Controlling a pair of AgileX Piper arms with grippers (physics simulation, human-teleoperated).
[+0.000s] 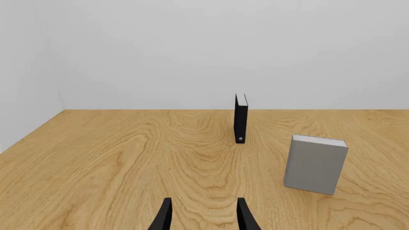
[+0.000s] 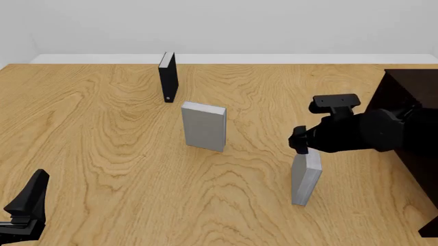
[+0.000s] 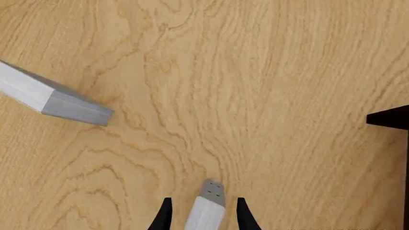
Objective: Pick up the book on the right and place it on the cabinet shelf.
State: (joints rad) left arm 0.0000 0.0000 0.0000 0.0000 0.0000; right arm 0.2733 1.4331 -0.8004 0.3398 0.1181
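- Right black arm enters front view from 3 o'clock, wrist bent down; black two-finger right gripper (image 2: 301,148) points straight down at the table.
- Right fingers (image 3: 164,215) straddle the top edge of the upright light grey hardcover book (image 2: 305,179); contact unclear.
- Left black two-finger gripper (image 2: 27,202) sits low at 8 o'clock, fingers (image 1: 243,216) parted, nothing between.

Front view high over table (image 2: 102,154); wrist views low, sharing middle grey book (image 2: 204,126).

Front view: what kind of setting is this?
Likely a simulated tabletop test scene: bare wood-grain table, blank pale walls, three upright books including a black book, and a very dark brown boxy cabinet at the right.
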